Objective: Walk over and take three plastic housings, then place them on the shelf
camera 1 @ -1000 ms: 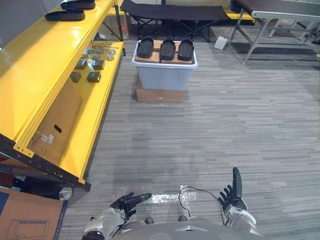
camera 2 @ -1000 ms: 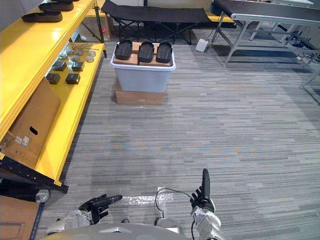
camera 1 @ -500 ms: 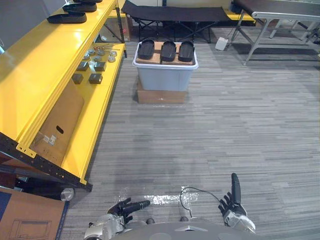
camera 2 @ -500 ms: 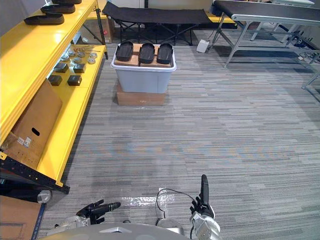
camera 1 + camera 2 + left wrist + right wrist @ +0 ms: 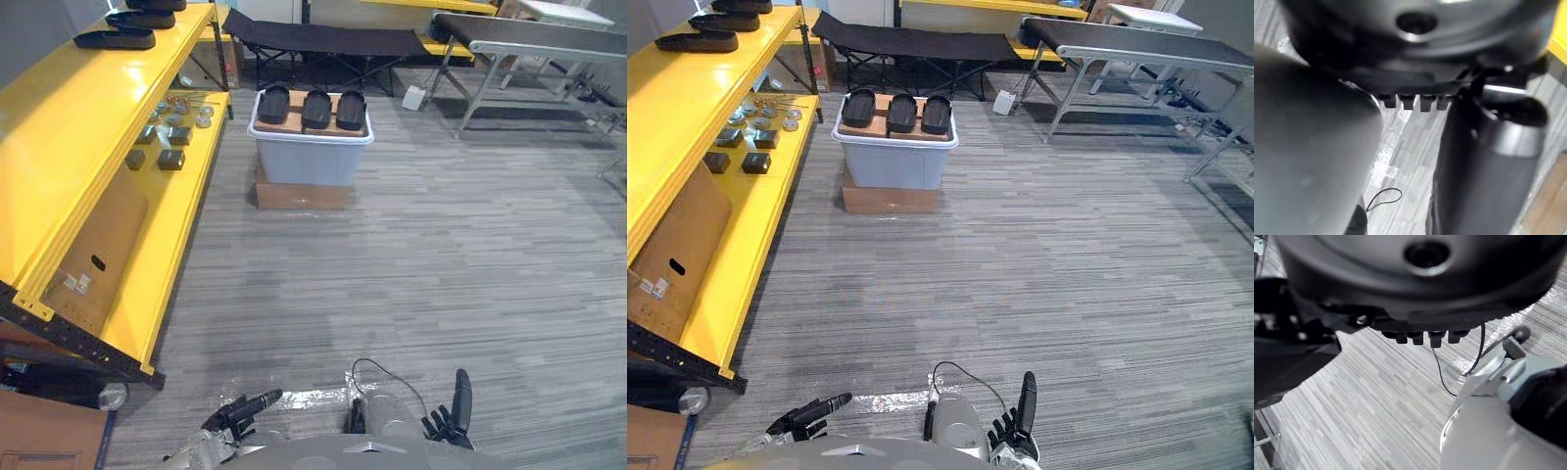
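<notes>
Well ahead of my left hand (image 5: 239,412) and off to its left runs the yellow shelf (image 5: 73,127). Some dark tray-like pieces (image 5: 115,39) lie on its top level, far ahead of me. Small parts (image 5: 157,157) sit on the lower level. My left hand hangs low by my body with its fingers stretched out straight, holding nothing.

Straight ahead of both hands, well apart from them across bare floor, is the grey bin (image 5: 309,159) on its cardboard box (image 5: 302,196). The three plastic housings (image 5: 316,108) lie side by side on top of it, untouched. My right hand (image 5: 453,419) is also low and close to me, loose and empty, with one digit pointing up. Far ahead of it and to its right stands a metal worktop (image 5: 519,29).

As I judge it, the task has hardly begun. None of the three housings is taken. I have yet to cover the walk to the bin, pick them up and carry them to the shelf.

Compared with a second ago, the whole view has swung to show more of the room on my right, so my head has moved, not the things. The bin looks no nearer. Both hands have sunk lower and closer to my body, and both are as empty as before.
</notes>
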Controlling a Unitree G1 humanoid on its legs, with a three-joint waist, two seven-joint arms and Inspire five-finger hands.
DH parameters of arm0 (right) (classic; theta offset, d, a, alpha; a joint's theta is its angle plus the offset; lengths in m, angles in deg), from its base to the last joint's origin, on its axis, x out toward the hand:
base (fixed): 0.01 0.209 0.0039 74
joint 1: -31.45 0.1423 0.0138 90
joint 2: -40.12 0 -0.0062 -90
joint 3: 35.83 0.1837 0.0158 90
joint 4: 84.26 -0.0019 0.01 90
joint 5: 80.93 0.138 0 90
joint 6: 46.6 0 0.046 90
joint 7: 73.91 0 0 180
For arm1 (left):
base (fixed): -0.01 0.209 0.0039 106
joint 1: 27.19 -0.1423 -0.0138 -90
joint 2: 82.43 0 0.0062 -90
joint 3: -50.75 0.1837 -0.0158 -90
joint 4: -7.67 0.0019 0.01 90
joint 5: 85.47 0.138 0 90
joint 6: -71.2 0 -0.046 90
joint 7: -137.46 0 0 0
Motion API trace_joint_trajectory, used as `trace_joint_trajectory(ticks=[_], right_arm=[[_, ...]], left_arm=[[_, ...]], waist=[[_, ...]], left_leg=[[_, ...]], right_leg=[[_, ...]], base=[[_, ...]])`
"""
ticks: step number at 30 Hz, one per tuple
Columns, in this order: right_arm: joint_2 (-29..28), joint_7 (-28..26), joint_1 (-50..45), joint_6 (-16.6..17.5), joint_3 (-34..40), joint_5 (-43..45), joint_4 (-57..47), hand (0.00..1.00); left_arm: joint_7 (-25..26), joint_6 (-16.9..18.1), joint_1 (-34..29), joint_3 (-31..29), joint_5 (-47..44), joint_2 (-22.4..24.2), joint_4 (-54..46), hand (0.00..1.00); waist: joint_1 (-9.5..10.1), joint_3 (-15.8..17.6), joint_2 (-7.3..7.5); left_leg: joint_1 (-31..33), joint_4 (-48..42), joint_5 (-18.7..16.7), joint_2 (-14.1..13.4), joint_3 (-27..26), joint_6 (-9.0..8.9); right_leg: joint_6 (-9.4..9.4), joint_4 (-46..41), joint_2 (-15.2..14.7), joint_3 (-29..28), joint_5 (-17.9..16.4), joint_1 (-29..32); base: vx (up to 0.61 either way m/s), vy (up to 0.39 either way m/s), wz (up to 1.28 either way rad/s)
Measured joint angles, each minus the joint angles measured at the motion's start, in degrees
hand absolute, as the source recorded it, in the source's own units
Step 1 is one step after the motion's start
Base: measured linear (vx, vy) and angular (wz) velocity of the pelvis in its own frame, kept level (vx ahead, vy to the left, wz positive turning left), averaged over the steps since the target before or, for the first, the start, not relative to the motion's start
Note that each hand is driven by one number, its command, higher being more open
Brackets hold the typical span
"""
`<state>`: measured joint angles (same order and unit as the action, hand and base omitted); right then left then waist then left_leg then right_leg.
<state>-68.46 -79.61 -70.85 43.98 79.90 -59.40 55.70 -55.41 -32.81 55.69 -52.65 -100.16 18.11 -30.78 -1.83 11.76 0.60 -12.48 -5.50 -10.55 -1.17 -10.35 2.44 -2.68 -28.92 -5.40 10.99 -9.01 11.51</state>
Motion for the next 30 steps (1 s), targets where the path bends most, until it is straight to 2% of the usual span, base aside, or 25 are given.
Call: trace_joint_trajectory(ticks=[2, 6, 7, 8, 9, 10, 11, 12, 13, 14, 16, 18, 19, 20, 21, 22, 23, 24, 25, 26, 28, 29, 30], right_arm=[[-0.1, 0.0, -1.0, 0.3, -0.6, -0.8, -0.9, 1.00], [-0.6, 0.3, -2.2, 0.3, -1.0, -0.3, -1.4, 1.00], [-0.7, 0.5, -2.2, 0.2, -1.1, -0.2, -1.4, 1.00], [-0.5, 0.6, -2.3, 0.1, -0.7, 0.3, -1.6, 1.00], [0.0, 1.2, -2.7, 0.1, -0.3, 0.7, -2.5, 1.00], [0.4, 1.4, -2.3, 0.1, -0.4, 0.7, -2.5, 1.00], [0.6, 1.4, -2.2, 0.1, -0.6, 0.6, -2.8, 1.00], [0.7, 1.4, -2.0, 0.1, -0.6, 0.1, -3.0, 1.00], [1.2, 1.4, -1.6, 0.3, -0.5, -0.3, -2.5, 1.00], [1.9, 1.4, -0.8, 0.4, -0.6, -1.0, -1.4, 1.00], [3.0, 1.4, 1.7, 1.0, -0.5, -2.3, 1.9, 1.00], [2.9, 1.4, 4.4, 1.4, -0.3, -3.2, 2.6, 1.00], [2.6, 1.4, 4.8, 1.4, -0.4, -3.2, 2.4, 1.00], [2.1, 1.4, 5.2, 1.4, -0.4, -3.2, 1.5, 1.00], [1.7, 1.3, 5.0, 1.4, -0.6, -3.2, 0.7, 1.00], [1.6, 1.3, 4.7, 1.5, -1.1, -3.2, 0.2, 1.00], [1.8, 1.2, 3.5, 1.5, -1.9, -3.2, -1.2, 1.00], [1.4, 1.4, 3.4, 1.3, -2.7, -3.1, -0.9, 1.00], [1.2, 1.2, 3.4, 1.3, -3.5, -3.1, -1.3, 1.00], [1.1, 1.2, 3.0, 1.5, -4.0, -3.1, -1.5, 1.00], [1.0, 1.3, 2.9, 1.4, -3.9, -3.1, -1.5, 1.00], [0.9, 1.2, 2.9, 1.3, -3.9, -3.1, -1.4, 1.00], [0.3, 1.0, 2.6, 1.2, -3.9, -3.3, -1.3, 1.00]], left_arm=[[0.2, 0.0, 0.1, 0.0, 1.4, 0.0, -0.7, 1.00], [0.8, 0.0, 0.0, 0.3, 1.8, 0.1, -2.1, 1.00], [1.0, 0.0, -0.2, 0.5, 1.8, 0.1, -2.6, 1.00], [1.3, 0.0, -0.2, 0.6, 1.7, 0.5, -2.6, 1.00], [1.8, 0.0, -0.3, 0.7, 1.3, 1.4, -2.6, 1.00], [2.3, -0.1, -0.4, -0.3, 0.6, 1.3, -3.1, 1.00], [2.5, -0.2, -0.4, -1.3, -0.7, 1.8, -4.0, 1.00], [2.8, -0.3, -0.5, -3.4, -3.1, 2.4, -5.2, 1.00], [3.2, -0.3, -0.8, -4.7, -4.1, 2.7, -5.7, 1.00], [3.3, -0.3, -0.8, -5.6, -5.3, 2.8, -5.9, 1.00], [3.0, -0.1, -0.5, -5.6, -5.3, 3.5, -6.1, 1.00], [2.7, 0.2, -0.4, -7.9, -5.1, 4.8, -6.3, 1.00], [2.9, 0.2, -0.5, -8.7, -5.0, 5.3, -6.3, 1.00], [3.0, 0.3, -0.4, -10.2, -4.9, 6.2, -6.7, 1.00], [2.8, 0.2, -0.8, -10.7, -4.0, 6.2, -6.6, 1.00], [2.6, 0.2, -1.2, -11.2, -3.7, 6.6, -6.9, 1.00], [2.5, -0.6, -1.6, -12.1, -2.7, 6.8, -6.8, 1.00], [2.3, -0.3, -2.0, -12.9, -2.3, 6.2, -5.9, 1.00], [2.3, -0.2, -2.2, -13.1, -2.0, 5.8, -5.9, 1.00], [2.1, 0.4, -2.3, -13.3, -1.4, 5.7, -6.0, 1.00], [2.2, 0.4, -1.8, -13.3, -1.0, 5.5, -5.9, 1.00], [2.5, 0.3, -1.5, -12.8, -0.7, 5.3, -5.7, 1.00], [2.5, 0.1, -0.8, -10.8, -0.4, 3.6, -4.6, 1.00]], waist=[[0.06, 0.1, 0.11], [0.13, 0.1, 1.14], [0.18, 0.1, 1.18], [-0.01, -0.3, 0.17], [0.01, -1.4, -1.25], [-0.08, -1.3, -2.09], [0.01, -1.2, -2.11], [0.15, -0.7, -2.72], [0.09, -0.3, -3.20], [0.22, 0.0, -3.56], [0.50, 0.1, -3.36], [2.10, 0.6, -3.23], [2.38, 0.9, -2.94], [2.96, 2.4, -2.39], [3.78, 3.5, -1.63], [3.90, 3.8, -1.80], [4.13, 4.2, -3.06], [4.47, 4.7, -2.16], [4.56, 4.5, -1.11], [4.85, 4.8, -0.36], [5.69, 4.8, -0.14], [5.74, 4.7, 0.12], [5.36, 4.3, 0.96]], left_leg=[[0.1, -2.5, -2.1, -0.7, 0.0, -1.23], [-1.3, -6.5, -8.0, -0.6, 0.8, -4.47], [-1.9, -7.5, -9.9, -1.0, 1.1, -5.22], [-2.1, -8.5, -11.8, -2.6, 1.6, -6.68], [-1.8, -10.9, -12.9, -5.6, 1.2, -7.70], [1.4, -19.6, -12.7, -7.8, 0.4, -8.01], [3.8, -25.4, -11.3, -8.8, 0.4, -7.87], [8.6, -37.6, -8.6, -11.7, 0.7, -8.03], [11.2, -44.7, -8.6, -13.2, 0.8, -7.86], [13.0, -48.6, -8.7, -13.4, 1.6, -7.84], [16.7, -48.2, -9.2, -10.8, 2.1, -7.90], [21.4, -38.0, -9.9, -6.9, 0.4, -6.64], [22.6, -35.1, -9.7, -6.0, 0.0, -6.46], [24.5, -29.4, -8.0, -4.4, -0.4, -6.04], [26.0, -22.6, -3.6, -3.1, -0.2, -5.37], [26.8, -19.3, -0.8, -3.0, 0.0, -5.01], [27.8, -14.9, 7.6, -3.7, 0.2, -3.49], [27.3, -17.1, 10.7, -3.0, -0.3, 0.30], [27.2, -17.4, 9.0, -2.0, -0.7, -0.14], [27.8, -19.2, 6.1, -1.0, -1.3, 0.79], [27.9, -22.5, 1.7, 0.3, -1.8, 1.78], [27.0, -23.0, 0.2, 1.4, -2.1, 2.68], [24.6, -21.7, -1.3, 4.2, -1.7, 3.62]], right_leg=[[-0.58, 4.8, -0.2, 1.0, 0.6, 0.9], [0.07, 4.2, -2.7, 3.4, 0.3, 1.2], [0.92, 3.4, -3.1, 4.2, 0.8, 0.9], [1.98, 1.7, -2.7, 5.7, 1.2, 0.6], [4.62, 1.0, -0.6, 7.4, -1.2, -0.1], [5.51, 1.0, 0.6, 7.8, -3.1, -1.0], [6.09, 1.2, 1.0, 7.9, -3.6, -1.7], [6.70, 3.4, 2.8, 7.9, -3.8, -5.1], [7.23, 6.0, 4.4, 7.9, -3.8, -8.5], [7.57, 8.3, 5.3, 7.4, -3.8, -12.0], [7.84, 11.7, 5.6, 6.0, -3.4, -16.3], [7.66, 14.9, 5.3, 2.1, -3.3, -20.5], [7.62, 15.3, 5.0, 1.4, -3.3, -21.3], [7.52, 16.1, 4.2, 0.9, -3.4, -23.5], [5.53, 16.4, 3.3, 0.4, -4.5, -25.5], [4.39, 16.7, 3.2, 0.1, -5.2, -26.5], [2.04, 16.9, 4.1, -0.3, -7.2, -28.4], [0.75, 16.0, 3.1, -1.6, -9.4, -30.1], [0.56, 15.5, 1.8, -1.7, -9.5, -30.1], [0.54, 13.0, 0.5, -2.6, -9.4, -29.2], [-0.31, 6.9, -1.3, -4.1, -8.9, -27.5], [-1.46, 2.2, -2.5, -5.0, -8.3, -26.1], [-5.46, -9.6, -4.8, -7.0, -4.2, -21.7]], base=[[0.28, -0.054, -0.02], [0.36, -0.179, 0.11], [0.45, -0.283, 0.19], [0.39, -0.246, 0.27], [0.60, -0.366, 0.27], [0.50, -0.308, 0.17], [0.60, -0.368, 0.08], [0.39, -0.239, -0.01], [0.50, -0.243, -0.10], [0.48, -0.170, -0.30], [0.43, -0.109, -0.54], [0.44, 0.000, -0.88], [0.58, 0.099, -0.67], [0.55, 0.133, -0.54], [0.53, 0.148, -0.48], [0.42, 0.178, -0.35], [0.44, 0.221, -0.22], [0.43, 0.231, -0.10], [0.44, 0.235, -0.02], [0.44, 0.244, 0.05], [0.44, 0.268, 0.04], [0.45, 0.289, 0.22], [0.45, 0.283, 0.32]])
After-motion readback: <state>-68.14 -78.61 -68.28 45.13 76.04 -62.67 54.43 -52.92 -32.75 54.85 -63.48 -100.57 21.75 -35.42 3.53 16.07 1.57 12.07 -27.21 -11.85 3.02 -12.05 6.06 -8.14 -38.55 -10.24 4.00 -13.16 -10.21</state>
